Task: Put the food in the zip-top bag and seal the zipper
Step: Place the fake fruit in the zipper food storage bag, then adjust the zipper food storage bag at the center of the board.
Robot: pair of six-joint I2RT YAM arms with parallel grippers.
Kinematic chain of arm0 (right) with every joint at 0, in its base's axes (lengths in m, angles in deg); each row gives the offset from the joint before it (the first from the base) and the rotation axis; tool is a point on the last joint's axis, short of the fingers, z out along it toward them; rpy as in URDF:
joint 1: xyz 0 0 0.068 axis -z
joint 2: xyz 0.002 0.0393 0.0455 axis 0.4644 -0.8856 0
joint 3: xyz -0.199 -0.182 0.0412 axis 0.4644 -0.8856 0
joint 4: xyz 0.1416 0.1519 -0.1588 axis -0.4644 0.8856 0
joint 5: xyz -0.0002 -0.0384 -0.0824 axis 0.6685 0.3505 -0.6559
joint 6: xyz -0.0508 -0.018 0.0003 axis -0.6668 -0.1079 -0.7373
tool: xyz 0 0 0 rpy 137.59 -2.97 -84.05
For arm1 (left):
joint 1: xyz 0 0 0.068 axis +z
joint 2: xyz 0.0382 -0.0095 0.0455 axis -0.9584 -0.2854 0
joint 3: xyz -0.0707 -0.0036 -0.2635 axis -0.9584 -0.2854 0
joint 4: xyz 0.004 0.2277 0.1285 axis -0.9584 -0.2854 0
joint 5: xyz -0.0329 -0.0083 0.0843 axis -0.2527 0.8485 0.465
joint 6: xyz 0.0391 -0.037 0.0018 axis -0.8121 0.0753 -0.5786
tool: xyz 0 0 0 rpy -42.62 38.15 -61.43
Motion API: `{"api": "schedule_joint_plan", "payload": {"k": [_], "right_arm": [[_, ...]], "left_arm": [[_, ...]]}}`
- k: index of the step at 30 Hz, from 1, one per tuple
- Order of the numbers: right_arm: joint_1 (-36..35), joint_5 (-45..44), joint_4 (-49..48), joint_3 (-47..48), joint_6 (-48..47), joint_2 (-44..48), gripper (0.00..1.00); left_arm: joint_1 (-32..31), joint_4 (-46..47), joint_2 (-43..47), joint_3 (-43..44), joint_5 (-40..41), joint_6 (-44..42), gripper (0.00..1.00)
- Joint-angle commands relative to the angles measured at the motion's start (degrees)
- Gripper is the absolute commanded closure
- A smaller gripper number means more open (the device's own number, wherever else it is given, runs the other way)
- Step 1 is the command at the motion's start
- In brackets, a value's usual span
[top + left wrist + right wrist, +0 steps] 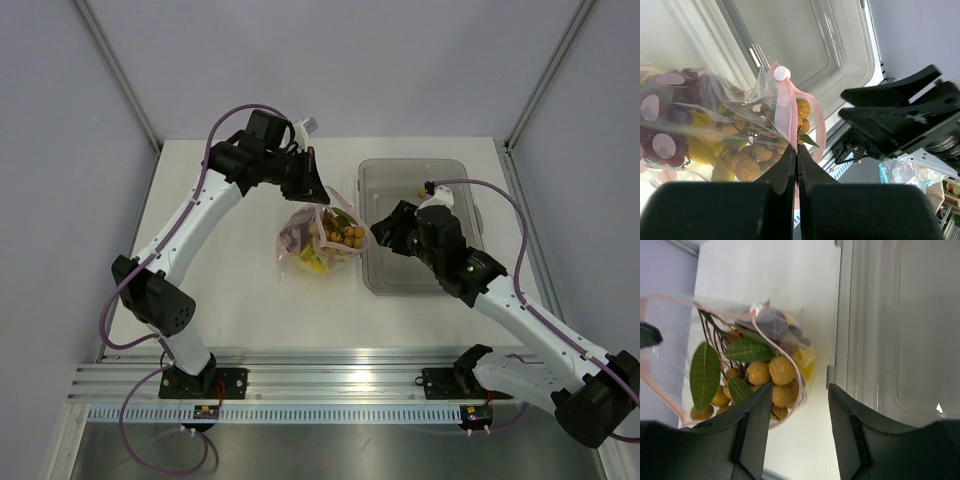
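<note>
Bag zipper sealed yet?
No: in the left wrist view the zipper has its two pink strips standing apart, with tan-orange fruits showing between them.

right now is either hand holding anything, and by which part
The left hand holds the bag by its pink zipper, pinched shut on the strip. The right hand is open and holds nothing.
</note>
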State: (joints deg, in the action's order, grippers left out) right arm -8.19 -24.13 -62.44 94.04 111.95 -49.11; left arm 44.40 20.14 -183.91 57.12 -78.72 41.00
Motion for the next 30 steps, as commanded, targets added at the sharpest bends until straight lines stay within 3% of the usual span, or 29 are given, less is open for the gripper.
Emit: {"api": "schedule_joint_plan", "payload": {"k": [1, 6, 9, 10, 15, 18, 21, 25, 30], "right_arm": [[0.3, 7.9, 4.1, 0.8, 2.3, -2.4, 0.44], [0.3, 10.0, 2.7, 0.4, 2.4, -5.0, 0.45], [0.3, 11.1, 3.0, 1.1, 2.3, -6.8, 0.55], [0.3, 11.3, 2.5, 1.0, 2.3, -7.0, 0.63], [0.3, 11.5, 2.0, 2.0, 1.4, -9.2, 0.77], [0.3, 13.3, 2.4, 4.9, -0.5, -10.7, 1.0], [0.3, 12.5, 4.1, 12.1, -3.8, -11.8, 1.0], [0.3, 15.9, 6.1, 28.9, -7.2, -15.9, 1.0], [0.3, 18.0, 4.5, 33.3, -8.5, -23.4, 1.0]], "left_arm": [[0.3, 3.6, 2.7, 0.4, -2.5, -0.7, 1.0], [0.3, 3.9, 2.7, 0.5, -2.6, -0.4, 1.0], [0.3, 3.8, 2.6, 0.5, -2.6, -0.5, 1.0], [0.3, 3.9, 2.7, 0.5, -2.5, -0.4, 1.0], [0.3, 3.9, 3.0, 0.2, -2.6, -0.6, 1.0], [0.8, 3.2, 3.4, 0.3, -1.8, -1.4, 1.0], [3.9, 0.7, 4.8, 1.0, 0.4, -3.1, 1.0], [9.9, 0.1, 7.0, 2.7, 1.4, -3.6, 1.0], [10.7, -1.4, 6.9, 2.9, 5.0, -5.5, 1.0]]}}
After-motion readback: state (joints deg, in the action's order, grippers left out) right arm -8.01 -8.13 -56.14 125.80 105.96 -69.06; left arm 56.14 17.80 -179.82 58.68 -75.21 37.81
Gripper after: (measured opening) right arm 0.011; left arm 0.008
